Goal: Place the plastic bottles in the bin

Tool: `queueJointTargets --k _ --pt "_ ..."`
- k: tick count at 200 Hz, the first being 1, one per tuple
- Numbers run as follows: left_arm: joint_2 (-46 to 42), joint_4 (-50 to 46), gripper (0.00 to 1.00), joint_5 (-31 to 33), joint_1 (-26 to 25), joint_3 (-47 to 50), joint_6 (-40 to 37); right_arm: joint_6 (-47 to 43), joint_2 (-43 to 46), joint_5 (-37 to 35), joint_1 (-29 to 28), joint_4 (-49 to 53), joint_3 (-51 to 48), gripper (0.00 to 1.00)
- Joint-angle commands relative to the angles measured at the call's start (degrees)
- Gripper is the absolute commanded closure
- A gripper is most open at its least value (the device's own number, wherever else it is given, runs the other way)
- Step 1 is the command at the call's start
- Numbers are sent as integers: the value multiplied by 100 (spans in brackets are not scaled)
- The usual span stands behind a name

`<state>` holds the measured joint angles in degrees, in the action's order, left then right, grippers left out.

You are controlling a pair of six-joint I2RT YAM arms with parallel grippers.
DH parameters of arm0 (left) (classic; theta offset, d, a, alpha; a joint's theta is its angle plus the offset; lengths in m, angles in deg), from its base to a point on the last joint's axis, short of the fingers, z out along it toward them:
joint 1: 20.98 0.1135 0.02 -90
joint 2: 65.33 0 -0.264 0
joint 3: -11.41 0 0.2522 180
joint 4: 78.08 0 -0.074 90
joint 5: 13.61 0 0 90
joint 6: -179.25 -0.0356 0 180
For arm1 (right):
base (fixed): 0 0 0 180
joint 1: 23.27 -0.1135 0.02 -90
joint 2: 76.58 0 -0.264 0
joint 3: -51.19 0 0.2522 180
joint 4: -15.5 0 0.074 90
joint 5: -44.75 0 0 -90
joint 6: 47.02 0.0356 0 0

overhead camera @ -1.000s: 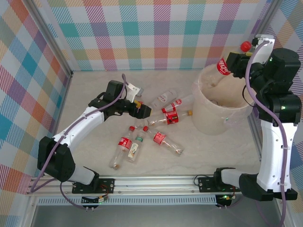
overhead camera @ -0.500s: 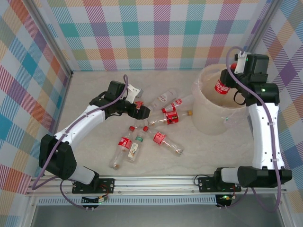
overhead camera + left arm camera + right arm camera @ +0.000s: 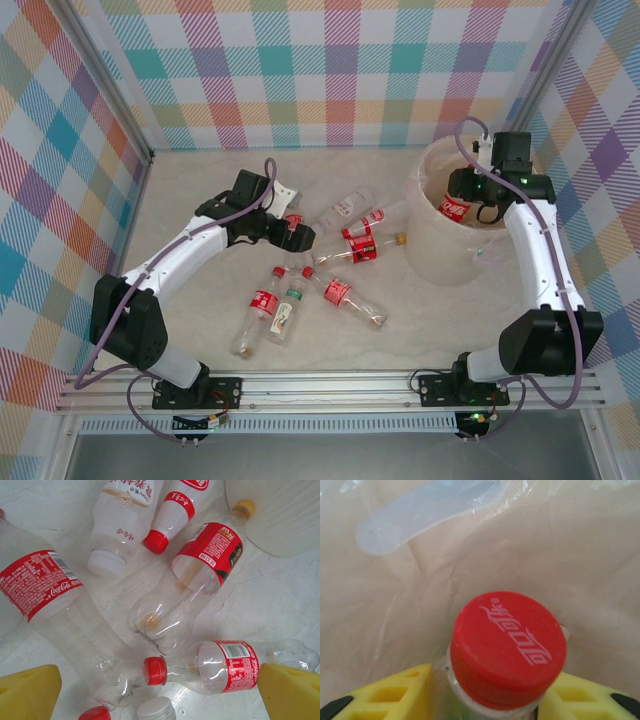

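**Entry: bottle clearance, one transfer at the drop stage**

- **Right gripper** point(image 3: 468, 193): reached over the bin point(image 3: 432, 255). Its jaws were drawn narrow about the neck of a red-capped Coca-Cola bottle point(image 3: 455, 208), which hung inside the rim.
  - Step judged: delivery of this bottle.
  - Next move: part the jaws so the bottle falls clear, then lift out without catching the rim.
- **Left gripper** point(image 3: 300, 236): jaws at full spread, holding nothing, poised over the loose bottles point(image 3: 345, 250).
  - Next move: come down and close on a single bottle. The crowding looked the main difficulty.
- **Stock outstanding**: about six bottles lay on the table point(image 3: 200, 200), left of the bin, in two clusters.

**Views compared**

- **Top view** gave the layout: both arms, the bin and the scatter of bottles. Caps and labels were too small to read there.
- **Left wrist view** supplied that detail.
  - A yellow-capped bottle point(image 3: 200, 570) lay with its cap just beside the bin wall.
  - A white-capped bottle point(image 3: 120, 525) lay near it.
  - A small red-labelled bottle point(image 3: 225, 665) lay between the yellow fingertips point(image 3: 30, 692).
- **Right wrist view** showed the grip itself.
  - The yellow fingers point(image 3: 395, 692) stood close on either side of the neck, under the lettered red cap point(image 3: 510, 647).
  - Behind them were the beige inner wall and the handle slot point(image 3: 410, 515).
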<state>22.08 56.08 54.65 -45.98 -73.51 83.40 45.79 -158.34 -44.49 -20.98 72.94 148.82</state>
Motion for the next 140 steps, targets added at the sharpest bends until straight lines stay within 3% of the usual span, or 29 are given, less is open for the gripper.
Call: queueJointTargets --k 1,35,72,140 --pt "23 -150 0 44 -21 -170 -74 51 -176 238 45 49 -211 50" --pt "47 -211 0 97 -23 -196 -100 55 -369 305 69 19 -299 41" --pt "75 -247 0 117 -23 -212 -128 56 -294 403 65 95 -156 23" --pt "166 -482 0 385 -25 -327 -177 -39 472 438 74 676 606 7"
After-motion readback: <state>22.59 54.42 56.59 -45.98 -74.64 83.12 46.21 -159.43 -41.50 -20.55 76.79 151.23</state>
